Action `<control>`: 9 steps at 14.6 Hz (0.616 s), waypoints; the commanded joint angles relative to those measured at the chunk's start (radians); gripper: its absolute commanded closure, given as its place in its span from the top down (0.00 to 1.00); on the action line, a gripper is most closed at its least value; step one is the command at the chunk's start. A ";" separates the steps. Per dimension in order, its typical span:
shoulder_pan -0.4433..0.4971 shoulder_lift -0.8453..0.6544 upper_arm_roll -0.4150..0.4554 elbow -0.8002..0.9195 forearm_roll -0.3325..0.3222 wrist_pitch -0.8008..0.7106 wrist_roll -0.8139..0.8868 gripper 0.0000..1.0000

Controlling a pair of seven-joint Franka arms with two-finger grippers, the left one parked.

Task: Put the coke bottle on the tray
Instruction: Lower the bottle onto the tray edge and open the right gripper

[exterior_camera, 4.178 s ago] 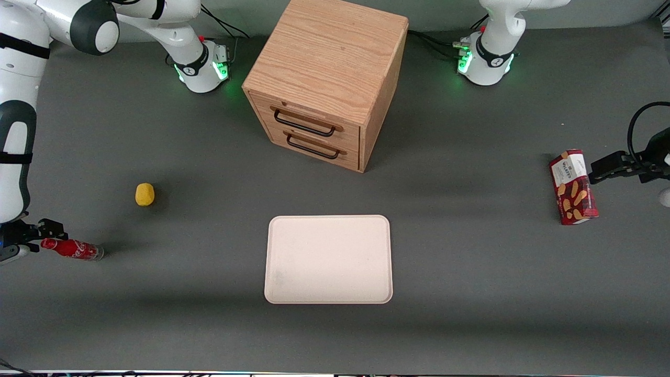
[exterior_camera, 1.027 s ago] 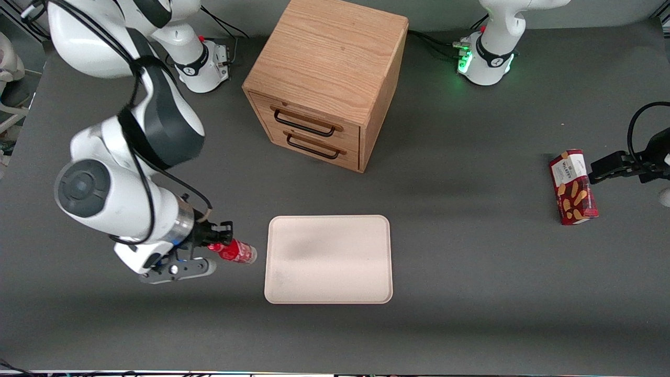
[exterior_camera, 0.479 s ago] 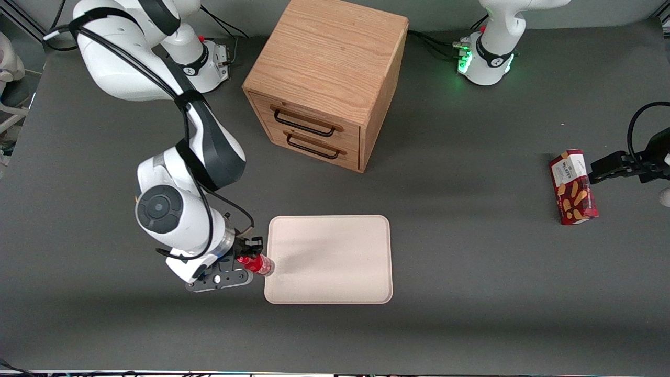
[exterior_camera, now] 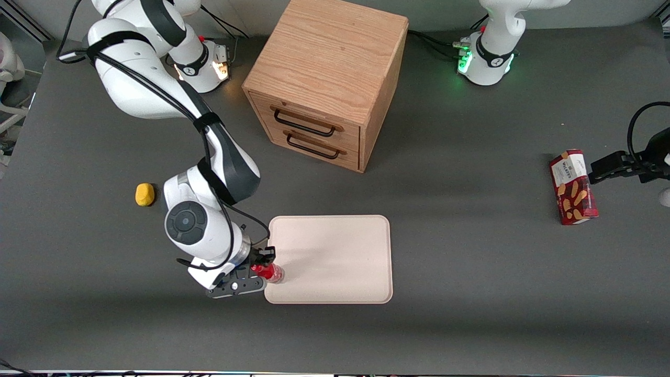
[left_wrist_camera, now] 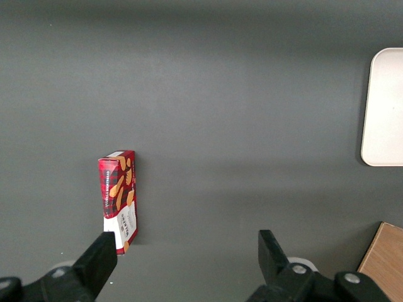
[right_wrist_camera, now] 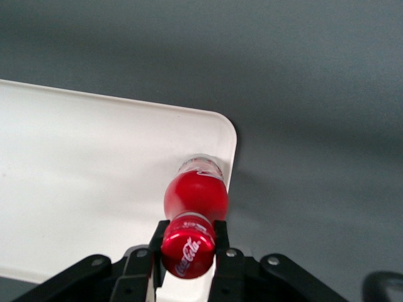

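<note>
Over the tray's edge nearest the working arm, the coke bottle is held by the neck, w/ the gripper pinched just below the cap. Bottle's clear base is seen at the tray corner; contact w/ tray can't be told.

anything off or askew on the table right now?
Nothing damaged or spilled. The gripper holds the coke bottle by its neck just inside the tray rim. The snack box lies flat near the parked arm.
</note>
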 commanded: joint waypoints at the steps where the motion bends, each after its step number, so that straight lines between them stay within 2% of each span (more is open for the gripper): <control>1: 0.009 0.013 0.008 0.006 -0.050 0.024 0.050 0.00; 2: 0.009 0.013 0.008 0.006 -0.050 0.024 0.050 0.09; 3: 0.009 0.013 0.008 0.006 -0.050 0.024 0.050 0.38; 4: 0.009 0.013 0.008 0.004 -0.051 0.029 0.050 0.99; 9: 0.008 0.008 0.008 0.000 -0.051 0.052 0.050 1.00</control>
